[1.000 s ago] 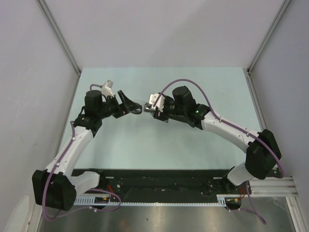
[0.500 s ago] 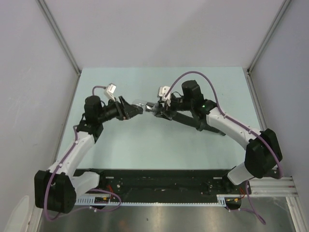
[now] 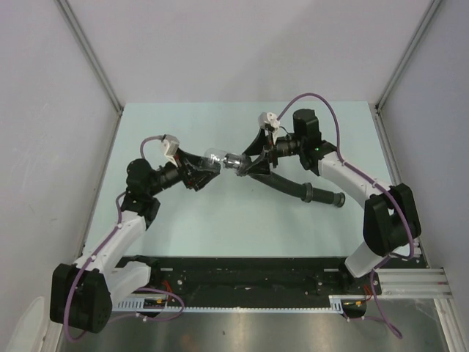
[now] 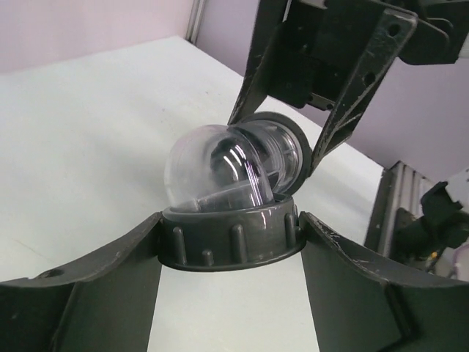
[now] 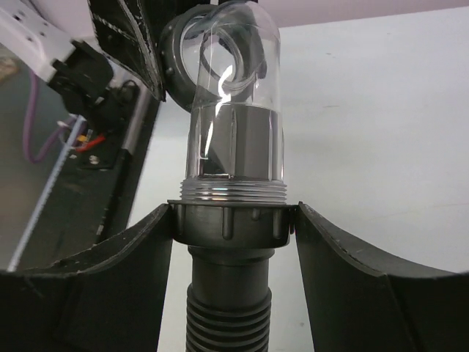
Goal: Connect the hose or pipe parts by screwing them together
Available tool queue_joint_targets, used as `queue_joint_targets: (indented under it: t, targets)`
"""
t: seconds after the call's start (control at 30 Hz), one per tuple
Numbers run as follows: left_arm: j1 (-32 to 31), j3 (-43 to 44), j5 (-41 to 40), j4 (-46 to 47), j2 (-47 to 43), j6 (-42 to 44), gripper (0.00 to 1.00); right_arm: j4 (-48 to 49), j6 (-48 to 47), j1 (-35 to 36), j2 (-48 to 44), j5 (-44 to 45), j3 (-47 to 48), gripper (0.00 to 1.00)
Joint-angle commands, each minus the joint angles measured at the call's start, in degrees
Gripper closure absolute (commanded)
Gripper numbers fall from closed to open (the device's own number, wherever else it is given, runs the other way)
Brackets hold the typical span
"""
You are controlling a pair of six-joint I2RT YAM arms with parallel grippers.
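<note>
A short clear elbow fitting with grey ribbed collars hangs above the table between both grippers. My left gripper is shut on the fitting's collar, one finger on each side. The fitting's other threaded end sits in the grey collar nut of the black ribbed hose. My right gripper is shut on that nut. The hose trails down to the right, its far flared end on the table. In the right wrist view the hose runs out of frame between the fingers.
Grey walls with aluminium posts close in the pale table on three sides. A black rail runs along the near edge. Purple cables loop over each wrist.
The left jaws have closed onto the fitting's collar. The right wrist has swung back and to the right, and the hose still trails across the table to the right.
</note>
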Motion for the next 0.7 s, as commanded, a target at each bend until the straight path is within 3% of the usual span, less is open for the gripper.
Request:
queue_joint_targets:
  t: [0.0, 0.13, 0.23, 0.27, 0.33, 0.37, 0.43, 0.47, 0.67]
  targets:
    - [-1.9, -0.6, 2.9, 4.9, 0.0, 10.8, 0.98, 11.5, 14.8, -0.9, 1.9, -13.6, 3.3, 1.00]
    - [-1.9, -1.4, 1.0, 6.4, 0.1, 11.1, 1.00, 15.8, 23.8, -2.4, 3.7, -14.3, 3.3, 0.94]
    - [-1.9, -0.9, -1.1, 6.4, 1.2, 7.6, 1.00, 15.7, 25.7, -2.9, 3.7, -11.7, 3.3, 0.80]
    - [-1.9, -0.9, -2.0, 6.4, 1.4, 6.4, 1.00, 14.8, 25.1, -2.9, 3.4, -10.7, 3.4, 0.69]
    - [-1.9, -0.9, -6.0, 6.4, 1.8, 2.6, 1.00, 10.3, 21.3, -2.9, 2.2, -6.7, 3.3, 0.61]
    - [-1.9, -0.9, -7.1, 6.4, 1.7, 1.7, 1.00, 8.6, 19.7, -2.9, 1.7, -5.5, 3.4, 0.49]
    - [-1.8, -1.6, -9.7, 6.4, 0.9, -0.3, 1.00, 3.5, 16.0, -2.8, 0.6, -0.9, 3.3, 0.37]
    - [-1.8, -1.9, -12.4, 6.4, 0.3, -0.7, 1.00, 0.7, 14.1, -2.9, -0.5, 0.7, 3.3, 0.25]
    - [-1.6, -3.8, -16.0, 6.3, -2.0, -4.2, 1.00, -2.6, 10.5, -2.9, -2.5, 8.4, 3.3, 0.01]
